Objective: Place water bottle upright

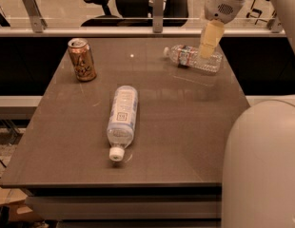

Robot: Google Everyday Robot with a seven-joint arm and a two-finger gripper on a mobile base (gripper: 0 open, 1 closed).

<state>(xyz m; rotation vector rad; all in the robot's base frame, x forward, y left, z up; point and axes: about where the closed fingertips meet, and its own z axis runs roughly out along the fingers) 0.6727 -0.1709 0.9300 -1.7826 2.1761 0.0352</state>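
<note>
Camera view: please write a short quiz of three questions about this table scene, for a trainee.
1. True or false: the small clear ribbed plastic water bottle with the red-and-white label band stands upright.
2. Fill in: the copper-coloured metal can stands ___ at the far left of the dark grey table.
3. The gripper hangs at the far right of the table, over which thing? A. the can; B. the small water bottle; C. only bare table.
Key: 1 false, it lies on its side; 2 upright; 3 B.
</note>
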